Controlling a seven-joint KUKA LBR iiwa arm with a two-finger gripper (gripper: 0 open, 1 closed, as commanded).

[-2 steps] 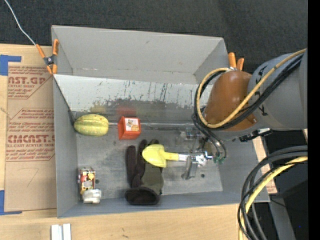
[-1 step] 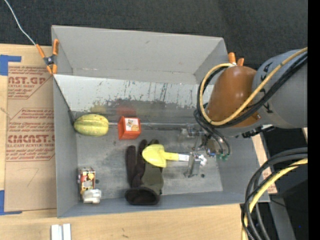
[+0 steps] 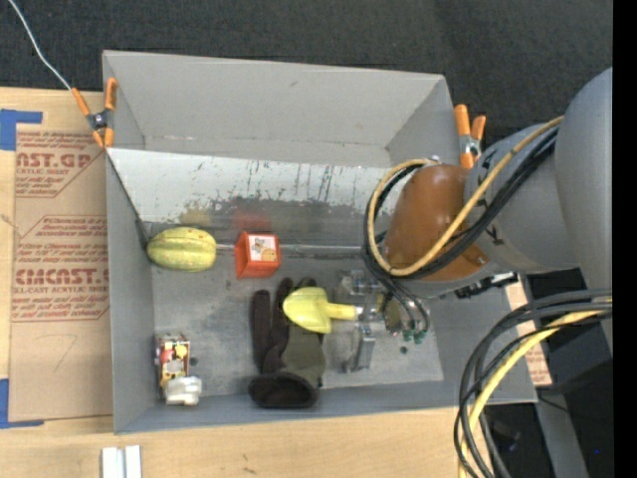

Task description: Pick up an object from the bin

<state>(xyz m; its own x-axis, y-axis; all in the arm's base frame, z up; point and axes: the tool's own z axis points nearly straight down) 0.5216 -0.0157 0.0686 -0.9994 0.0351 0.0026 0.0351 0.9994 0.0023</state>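
Grey metal bin (image 3: pixel 279 108) on a pale wood counter (image 3: pixel 299 446), seen from above. Robot arm enters from view's right w/ an orange wrist cover & looped cables. End effector (image 3: pixel 364 325) sits low in the bin's lower-right area, at the stem end of a yellow scoop-shaped thing (image 3: pixel 307 309), which lies partly on a dark glove (image 3: pixel 281 352) near bin ctr. Stem seems to touch the end effector; can't tell if it's released or clenched. Upper left: yellow-green squash (image 3: pixel 181 249), orange box (image 3: pixel 257 254) just beside it. Lower-left corner: small multicoloured toy (image 3: pixel 172 358).
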